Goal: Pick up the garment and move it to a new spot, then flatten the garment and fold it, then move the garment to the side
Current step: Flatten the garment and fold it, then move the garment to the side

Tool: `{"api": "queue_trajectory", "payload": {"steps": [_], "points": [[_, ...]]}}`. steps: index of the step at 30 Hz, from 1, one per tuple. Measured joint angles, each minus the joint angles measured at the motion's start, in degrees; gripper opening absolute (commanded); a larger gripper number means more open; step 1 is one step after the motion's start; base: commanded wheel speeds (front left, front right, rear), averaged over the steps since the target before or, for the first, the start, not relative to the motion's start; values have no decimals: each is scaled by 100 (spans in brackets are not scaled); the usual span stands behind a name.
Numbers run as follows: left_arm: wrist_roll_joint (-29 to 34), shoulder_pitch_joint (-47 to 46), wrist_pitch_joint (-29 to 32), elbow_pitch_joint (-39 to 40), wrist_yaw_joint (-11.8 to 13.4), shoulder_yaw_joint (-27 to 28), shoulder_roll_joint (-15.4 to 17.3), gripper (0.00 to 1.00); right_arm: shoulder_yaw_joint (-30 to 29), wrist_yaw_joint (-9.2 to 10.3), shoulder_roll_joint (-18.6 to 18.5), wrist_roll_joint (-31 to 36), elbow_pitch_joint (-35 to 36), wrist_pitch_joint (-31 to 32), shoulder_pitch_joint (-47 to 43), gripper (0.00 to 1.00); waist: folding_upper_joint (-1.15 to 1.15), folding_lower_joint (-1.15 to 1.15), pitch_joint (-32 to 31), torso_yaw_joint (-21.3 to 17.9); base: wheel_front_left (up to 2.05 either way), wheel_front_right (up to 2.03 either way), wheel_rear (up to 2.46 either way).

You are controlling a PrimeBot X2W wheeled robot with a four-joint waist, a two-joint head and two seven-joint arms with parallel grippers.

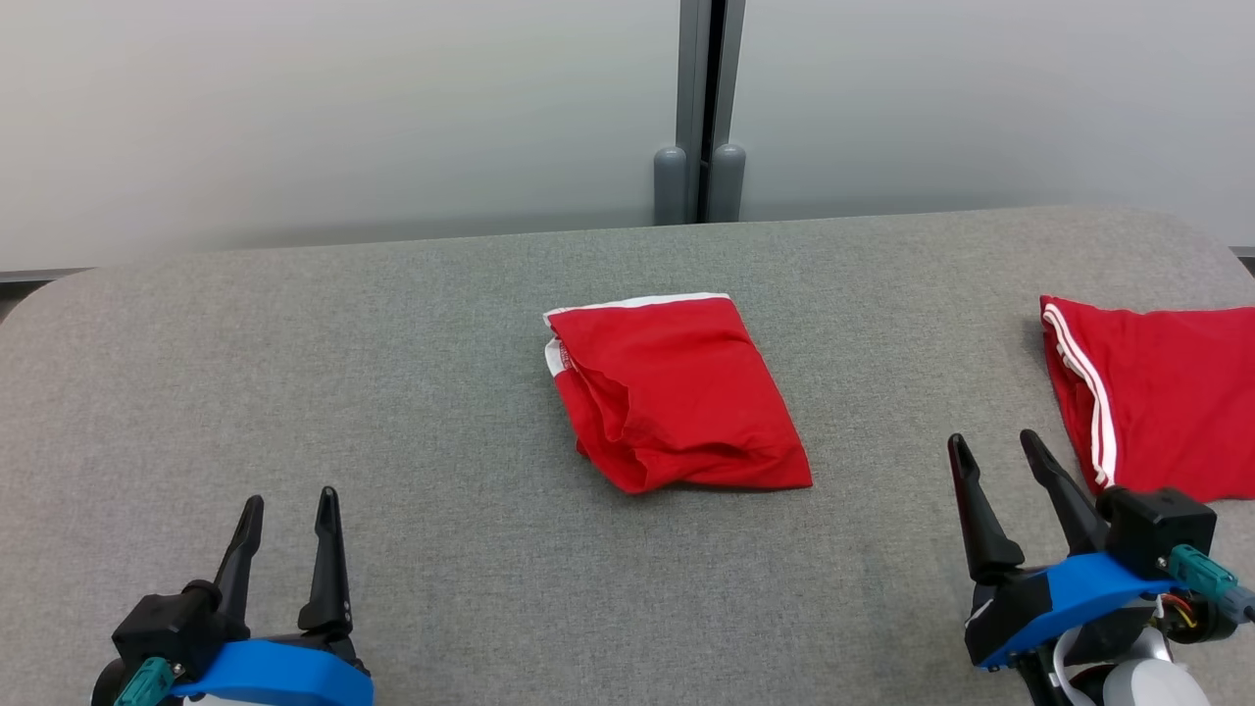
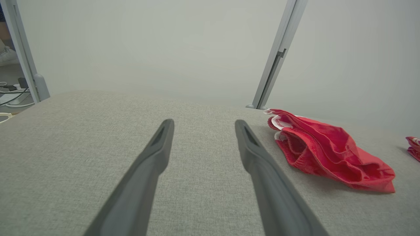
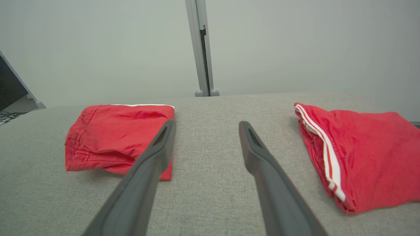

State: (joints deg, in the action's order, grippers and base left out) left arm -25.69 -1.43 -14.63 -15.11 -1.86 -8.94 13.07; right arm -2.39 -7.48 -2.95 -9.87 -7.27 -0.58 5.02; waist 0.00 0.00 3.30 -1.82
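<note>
Risk when the garment is moved to a new spot

A loosely bundled red cloth garment with a white hem edge [image 1: 677, 392] is seen lying on the grey fabric-covered table [image 1: 392, 392], directly in front of the grey metal double post [image 1: 698, 186] that stands behind the table's far edge. A second red cloth garment with white side stripes [image 1: 1167, 392] is laid well to the right of the post.

The left gripper [image 1: 291, 496] is held far in front of the post and to its left. Its two dark fingers are spread wide and nothing is held between them. The right gripper [image 1: 992, 437] is likewise spread wide and empty, far in front of the post and to its right, just beside the striped garment and well apart from the bundled one.

The work is judged not to have begun, with the garment still to be moved, flattened and folded. Three failures can be foreseen:

- If only the top layer is pinched, the bundle could be pulled open as it is lifted; loose, rumpled layers are seen along its edge left of the post.
- If the bundle is dragged rather than lifted, its lower layers could be rolled by the rough table fabric.
- The striped garment could be mistaken for the target, being of the same red, or caught by the right gripper, which is closest to it.
</note>
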Motion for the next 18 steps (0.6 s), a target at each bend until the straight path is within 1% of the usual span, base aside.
{"api": "queue_trajectory", "payload": {"steps": [18], "points": [[-43,42,100,152,76,-107,47,100,-47,0,1,-46,-158,-5,-25,100,0,0,-18,26,0,0,0]]}}
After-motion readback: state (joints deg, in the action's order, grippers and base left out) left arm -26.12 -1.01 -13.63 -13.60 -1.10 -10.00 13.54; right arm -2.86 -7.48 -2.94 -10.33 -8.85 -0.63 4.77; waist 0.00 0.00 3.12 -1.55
